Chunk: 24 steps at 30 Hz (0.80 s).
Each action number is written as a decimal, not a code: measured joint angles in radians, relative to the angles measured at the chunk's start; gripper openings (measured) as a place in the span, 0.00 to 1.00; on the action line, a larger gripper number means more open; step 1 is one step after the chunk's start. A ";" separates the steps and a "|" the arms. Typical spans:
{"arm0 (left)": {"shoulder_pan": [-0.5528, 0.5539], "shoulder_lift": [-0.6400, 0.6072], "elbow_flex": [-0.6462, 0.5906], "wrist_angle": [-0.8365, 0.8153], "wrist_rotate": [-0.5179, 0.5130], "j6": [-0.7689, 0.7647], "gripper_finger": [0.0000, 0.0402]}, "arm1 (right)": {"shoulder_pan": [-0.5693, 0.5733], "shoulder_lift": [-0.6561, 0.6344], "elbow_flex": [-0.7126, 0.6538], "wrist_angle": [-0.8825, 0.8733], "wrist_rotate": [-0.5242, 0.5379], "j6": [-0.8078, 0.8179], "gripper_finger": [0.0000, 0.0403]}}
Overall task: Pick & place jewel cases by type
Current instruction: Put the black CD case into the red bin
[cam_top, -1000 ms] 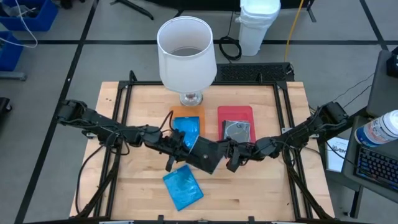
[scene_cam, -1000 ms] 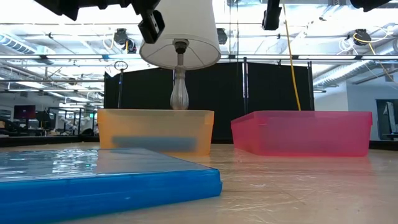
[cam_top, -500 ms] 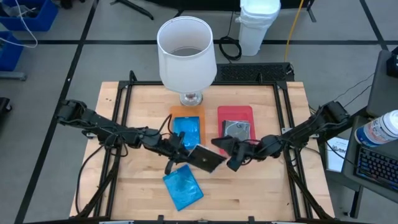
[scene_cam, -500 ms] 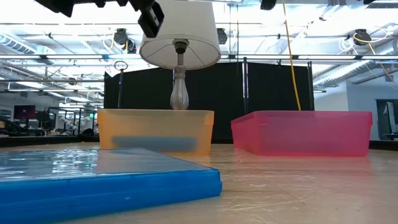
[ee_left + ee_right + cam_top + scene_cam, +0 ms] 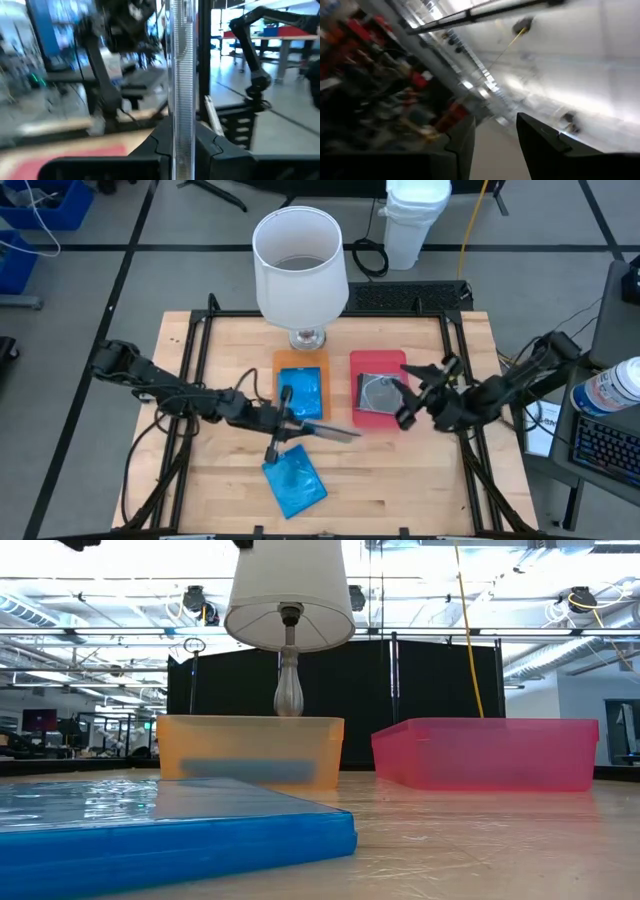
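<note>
1. Since the earlier frames the right gripper (image 5: 425,392) is swinging away from the table's middle toward the red tray (image 5: 355,368), having let go of the clear jewel case (image 5: 322,431), which is now staying with the left gripper (image 5: 287,428) alone.
2. Nearest in the low view, a blue jewel case (image 5: 170,828) is lying flat on the wooden table (image 5: 480,850); from above it is sitting at the front edge (image 5: 295,483), just in front of the left gripper.
3. Over the table's middle, the left gripper is clamping the clear jewel case edge-on between its fingers (image 5: 155,145); the case is hanging in the air above the wood, between the front blue case and the trays.
4. Beside it, the right gripper is hovering over the red tray's right edge with its fingers (image 5: 540,140) spread and nothing between them.
5. Farther back, the orange tray (image 5: 283,361) is holding another blue case (image 5: 302,391), and the red tray is holding a clear case with a silvery disc (image 5: 380,391).
6. Behind the trays a white-shaded lamp (image 5: 300,265) is standing at the table's far edge.
7. Beyond the table, a dark curtain (image 5: 440,680) and ceiling lights are showing across a large workshop.
</note>
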 joint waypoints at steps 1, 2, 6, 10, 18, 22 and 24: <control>-0.006 -0.003 0.000 0.018 -0.013 0.042 0.08 | 0.013 -0.024 0.000 -0.068 0.024 0.100 0.34; -0.012 -0.004 0.000 0.036 -0.028 0.082 0.07 | 0.025 -0.046 0.000 -0.153 0.035 0.187 0.34; -0.025 -0.004 0.000 0.104 -0.100 0.198 0.06 | 0.049 -0.086 -0.001 -0.432 -0.023 0.504 0.36; -0.023 -0.004 0.000 0.175 -0.100 0.271 0.06 | 0.054 -0.075 -0.001 -0.565 -0.086 0.780 0.37; -0.016 -0.004 0.000 0.317 -0.085 0.404 0.06 | 0.046 0.027 -0.032 -0.594 -0.154 1.016 0.41; 0.012 -0.004 0.000 0.324 -0.065 0.435 0.06 | 0.017 0.080 -0.056 -0.425 -0.157 1.006 0.44; 0.025 -0.003 0.000 0.322 -0.064 0.432 0.06 | 0.004 0.108 -0.066 -0.353 -0.157 0.990 0.45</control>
